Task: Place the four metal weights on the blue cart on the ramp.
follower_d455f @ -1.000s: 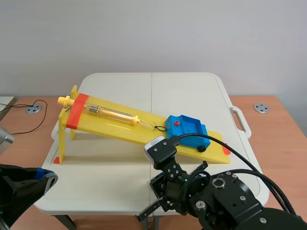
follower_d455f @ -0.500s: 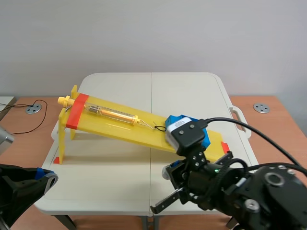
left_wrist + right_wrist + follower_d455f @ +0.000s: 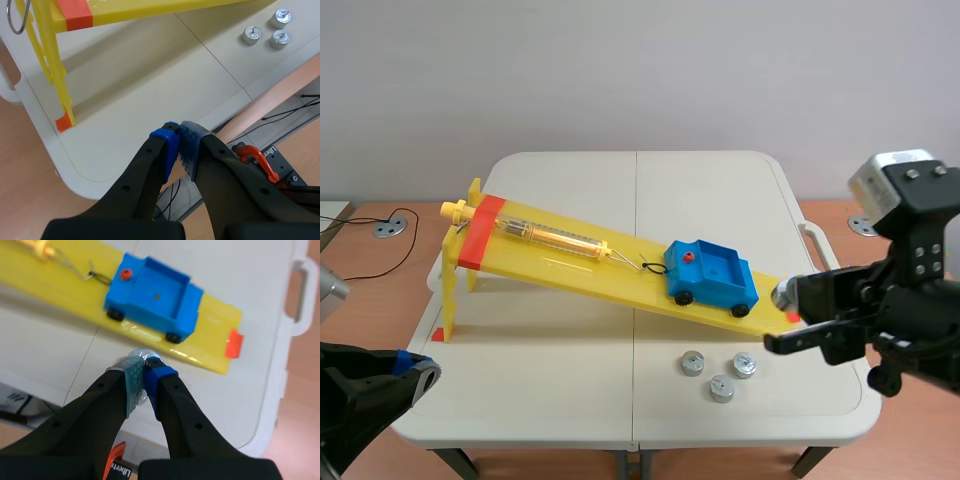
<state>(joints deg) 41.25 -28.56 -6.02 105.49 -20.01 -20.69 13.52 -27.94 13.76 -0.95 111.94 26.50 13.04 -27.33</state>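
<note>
the white worktop (image 3: 570, 180) has open room at the scene's lower left, while three metal weights (image 3: 722, 388) cluster near its lower right edge, below the yellow ramp (image 3: 560, 262), whose low end nearly reaches the right edge. the right pincer (image 3: 144, 367) is clamped on a fourth metal weight (image 3: 783, 293), mostly hidden by its pads, just off the ramp's low end beside the blue cart (image 3: 710, 275), whose open tray shows bare blue floor. the left pincer (image 3: 178, 145), cut off at the scene's lower left, has its pads pressed together on nothing by the worktop's near corner.
</note>
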